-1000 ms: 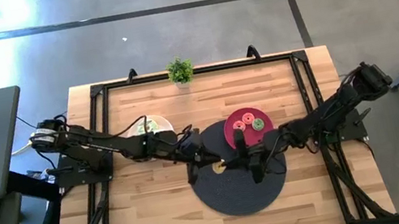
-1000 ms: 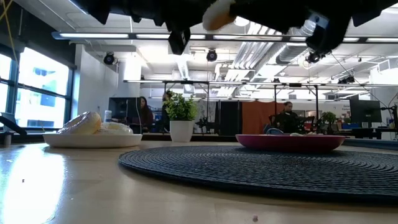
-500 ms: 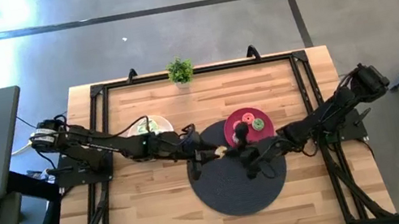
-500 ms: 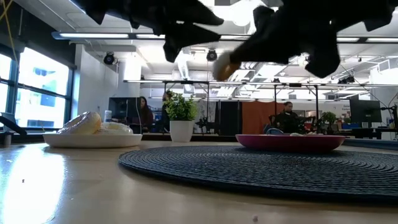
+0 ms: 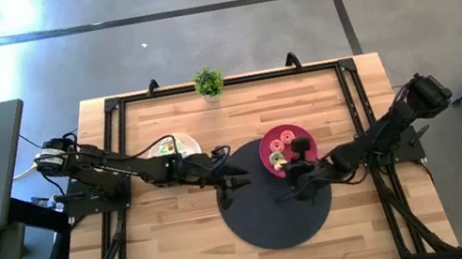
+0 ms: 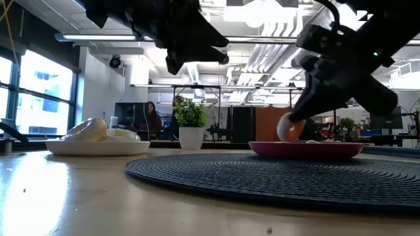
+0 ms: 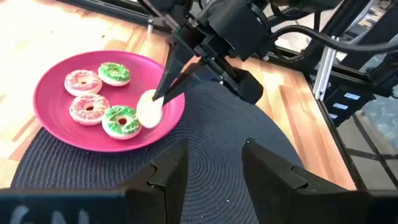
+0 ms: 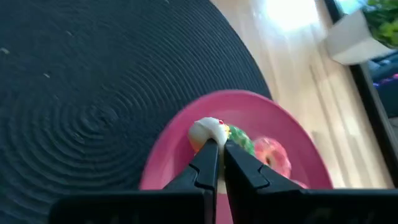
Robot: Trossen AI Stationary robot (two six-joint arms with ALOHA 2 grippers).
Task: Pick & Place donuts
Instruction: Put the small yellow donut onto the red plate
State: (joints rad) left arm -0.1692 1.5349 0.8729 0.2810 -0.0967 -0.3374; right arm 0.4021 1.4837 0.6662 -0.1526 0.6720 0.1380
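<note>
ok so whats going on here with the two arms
The right gripper holds a white donut pinched in its fingers at the near rim of the pink plate, where four donuts already lie. The left gripper hovers open over the dark mat. More donuts sit on the white plate.

An open-plan robotics lab or office: a wooden table (image 5: 193,241) in a black frame on a concrete floor (image 5: 193,22), exposed ceiling ducts (image 6: 262,59), monitors (image 6: 384,118) and seated people (image 6: 303,123) (centre background, low view).
</note>
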